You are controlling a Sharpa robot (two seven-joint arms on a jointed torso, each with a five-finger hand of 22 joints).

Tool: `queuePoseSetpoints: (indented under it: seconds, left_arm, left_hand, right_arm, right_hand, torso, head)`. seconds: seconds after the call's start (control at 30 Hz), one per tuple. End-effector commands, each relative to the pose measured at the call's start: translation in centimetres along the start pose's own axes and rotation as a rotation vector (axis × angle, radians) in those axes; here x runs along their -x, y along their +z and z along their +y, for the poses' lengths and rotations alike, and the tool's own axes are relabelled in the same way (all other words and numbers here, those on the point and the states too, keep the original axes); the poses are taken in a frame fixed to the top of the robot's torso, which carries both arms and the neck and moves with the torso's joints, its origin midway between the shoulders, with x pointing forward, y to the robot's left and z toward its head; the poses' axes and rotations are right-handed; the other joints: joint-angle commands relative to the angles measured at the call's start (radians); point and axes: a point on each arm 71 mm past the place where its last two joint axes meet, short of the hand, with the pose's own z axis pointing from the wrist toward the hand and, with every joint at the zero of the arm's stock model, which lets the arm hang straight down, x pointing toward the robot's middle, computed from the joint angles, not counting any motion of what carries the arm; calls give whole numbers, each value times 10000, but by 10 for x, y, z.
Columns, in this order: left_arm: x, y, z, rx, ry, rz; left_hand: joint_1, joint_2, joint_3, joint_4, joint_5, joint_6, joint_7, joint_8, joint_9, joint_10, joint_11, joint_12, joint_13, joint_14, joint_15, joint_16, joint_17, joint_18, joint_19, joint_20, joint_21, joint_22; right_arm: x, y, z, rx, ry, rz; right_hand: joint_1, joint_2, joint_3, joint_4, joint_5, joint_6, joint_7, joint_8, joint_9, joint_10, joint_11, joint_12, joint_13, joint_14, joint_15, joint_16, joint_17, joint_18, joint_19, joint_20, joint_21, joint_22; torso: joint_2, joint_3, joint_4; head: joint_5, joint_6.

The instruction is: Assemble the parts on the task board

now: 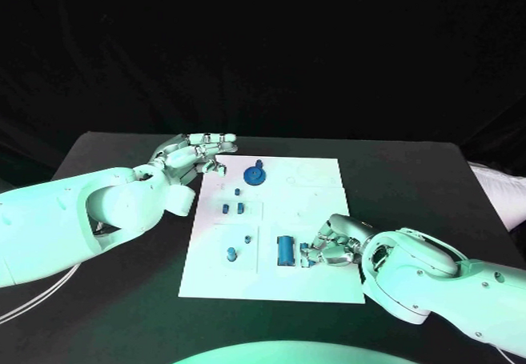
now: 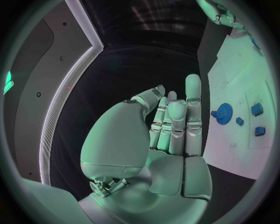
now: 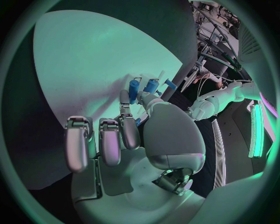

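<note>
The white task board lies in the middle of the black table. A blue gear stands near its far edge, also seen as the gear in the left wrist view. A blue cylinder lies near the board's near edge. My right hand is just right of it, fingers curled, pinching a small blue part between thumb and finger over the board. My left hand hovers at the board's far left corner, fingers straight and holding nothing.
Several small blue parts sit on the board's left half, among them a pair and one nearer me. The blue cylinder lies just beyond my right fingertips. Bare black table lies on both sides of the board.
</note>
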Motion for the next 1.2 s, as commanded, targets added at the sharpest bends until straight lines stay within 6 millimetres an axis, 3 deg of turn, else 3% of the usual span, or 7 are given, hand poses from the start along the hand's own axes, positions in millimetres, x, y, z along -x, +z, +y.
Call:
queuePoseSetpoints:
  seconds: [0.03,0.57,0.67,0.83,0.93,1.07,1.2]
  left_arm:
    - [-3,0,0,-45,-43,244]
    - [-4,0,0,-24,-56,285]
    - [-4,0,0,-18,-56,285]
    - [-4,0,0,-10,-55,283]
    - [-4,0,0,-1,-56,285]
    - [-4,0,0,8,-57,288]
    - [-4,0,0,7,-59,294]
  left_hand:
    - [-46,33,16,-51,-8,-65,14,46,6,-76,26,49,-15,-51,35,55,-30,188,-11,54,-12,17]
    - [-46,33,16,-51,-8,-65,14,46,6,-76,26,49,-15,-51,35,55,-30,188,-11,54,-12,17]
    - [-46,33,16,-51,-8,-65,14,46,6,-76,26,49,-15,-51,35,55,-30,188,-11,54,-12,17]
    - [-46,33,16,-51,-8,-65,14,46,6,-76,26,49,-15,-51,35,55,-30,188,-11,54,-12,17]
    - [-46,33,16,-51,-8,-65,14,46,6,-76,26,49,-15,-51,35,55,-30,188,-11,54,-12,17]
    - [-46,33,16,-51,-8,-65,14,46,6,-76,26,49,-15,-51,35,55,-30,188,-11,54,-12,17]
    - [-59,35,12,-50,-5,-76,18,53,6,-94,30,64,-18,-56,38,55,-41,188,-15,57,-12,19]
  right_arm:
    - [-3,1,0,-9,-259,147]
    - [-7,1,6,165,-550,436]
    - [-6,1,6,190,-582,395]
    - [-5,0,6,233,-596,265]
    - [-4,0,6,260,-614,154]
    - [-3,-1,5,285,-641,48]
    - [-2,-2,5,297,-670,-26]
  right_hand:
    - [-133,-17,-125,42,-48,-7,37,-68,-4,551,-87,-46,1513,936,-77,13,2200,-150,571,-90,34,1514]
    - [-493,99,-821,436,-150,135,-21,1,117,596,-135,-28,1527,951,-117,51,2269,-170,607,-119,89,1593]
    - [-769,64,-1194,690,-511,170,-33,14,150,608,-143,-32,1528,953,-121,57,2280,-173,613,-125,97,1606]
    - [-1165,89,-1910,1191,-1556,212,-73,31,216,623,-176,-25,1539,959,-153,71,2307,-179,626,-145,115,1634]
    - [-1463,196,-2410,1239,-2084,272,-101,71,278,642,-194,81,1598,957,-166,67,2300,-180,629,-165,119,1644]
    - [-1714,314,-2841,1253,-2355,266,-100,71,318,641,-195,61,1601,956,-168,63,2295,-179,626,-168,113,1641]
    - [-1736,336,-2899,1253,-2375,266,-100,72,324,642,-195,65,1604,957,-169,64,2297,-179,626,-168,112,1641]
  torso:
    - [-1,1,3]
    - [-6,-3,-4]
    - [-5,-2,-2]
    - [-4,3,-4]
    - [-3,5,-9]
    - [0,4,-23]
    - [1,10,-9]
  head:
    - [2,-1]
    - [37,-16]
    - [35,-14]
    - [43,-15]
    - [43,-28]
    - [33,-28]
    - [29,-30]
